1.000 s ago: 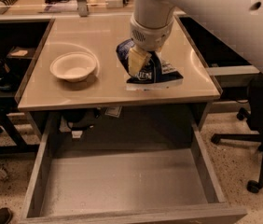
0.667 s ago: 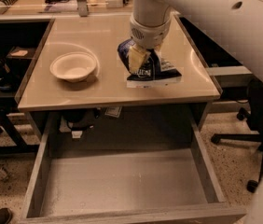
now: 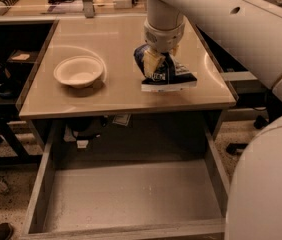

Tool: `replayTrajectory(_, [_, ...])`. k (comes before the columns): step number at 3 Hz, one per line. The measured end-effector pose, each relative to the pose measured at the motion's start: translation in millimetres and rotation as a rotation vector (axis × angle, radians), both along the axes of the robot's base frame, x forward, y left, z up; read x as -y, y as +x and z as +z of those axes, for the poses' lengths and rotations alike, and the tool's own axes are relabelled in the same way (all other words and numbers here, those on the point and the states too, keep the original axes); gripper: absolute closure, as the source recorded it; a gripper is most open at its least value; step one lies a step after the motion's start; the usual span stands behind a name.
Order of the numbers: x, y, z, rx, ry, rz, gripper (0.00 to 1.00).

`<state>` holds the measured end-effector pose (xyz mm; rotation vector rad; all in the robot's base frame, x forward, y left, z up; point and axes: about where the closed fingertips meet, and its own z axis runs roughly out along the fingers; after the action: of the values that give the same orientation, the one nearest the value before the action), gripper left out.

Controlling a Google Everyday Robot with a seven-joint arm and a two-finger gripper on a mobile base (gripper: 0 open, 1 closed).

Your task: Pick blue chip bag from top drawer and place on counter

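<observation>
Low in your frame the top drawer [image 3: 131, 199] stands open with no bag in it; farther up, right of centre, the blue chip bag [image 3: 170, 75] hangs low over the tabletop [image 3: 116, 44] with the end effector [image 3: 157, 59] pinching its upper end, so likely only letting go and backing off remain for you.

Showing a thick, smooth white arm [image 3: 241, 29] with small dark round holes, narrowing into a ringed pale grey wrist [image 3: 164, 34]; ending in a yellowish claw [image 3: 154, 61] hanging low over the table [image 3: 106, 39], right of middle.
</observation>
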<state>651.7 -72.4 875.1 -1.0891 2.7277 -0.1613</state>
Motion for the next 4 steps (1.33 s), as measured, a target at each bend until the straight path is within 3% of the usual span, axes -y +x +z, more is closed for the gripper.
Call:
replayTrajectory(1, [0.8, 13.3, -28.0, -0.029, -0.01, -0.004, 1.0])
replayTrajectory(2, [0.7, 13.5, -28.4, -0.029, -0.01, -0.003, 1.0])
replayTrajectory(4, [0.7, 13.6, -28.5, -0.029, -0.01, -0.003, 0.57])
